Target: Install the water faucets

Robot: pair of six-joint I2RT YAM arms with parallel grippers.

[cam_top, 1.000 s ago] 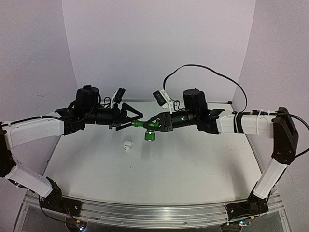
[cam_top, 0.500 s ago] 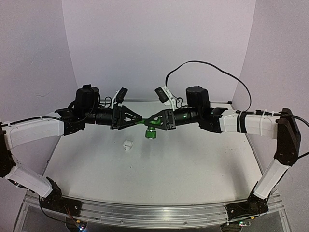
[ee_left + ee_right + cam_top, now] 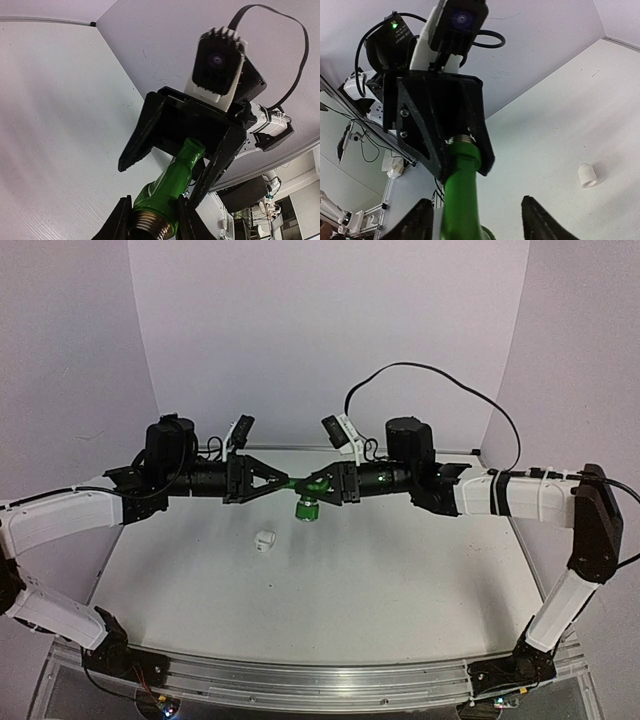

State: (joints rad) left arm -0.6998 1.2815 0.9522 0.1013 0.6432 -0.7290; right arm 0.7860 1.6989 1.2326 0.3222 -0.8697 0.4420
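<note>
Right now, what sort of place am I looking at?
Probably a robotics lab test bench: two robot arms bolted to a metal rail at a white table, boxed in by plain white walls.

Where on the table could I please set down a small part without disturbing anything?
The near half of the table is bare, also right of the white fitting. Crowded: the far middle, where left claw and right claw meet at the green faucet.
</note>
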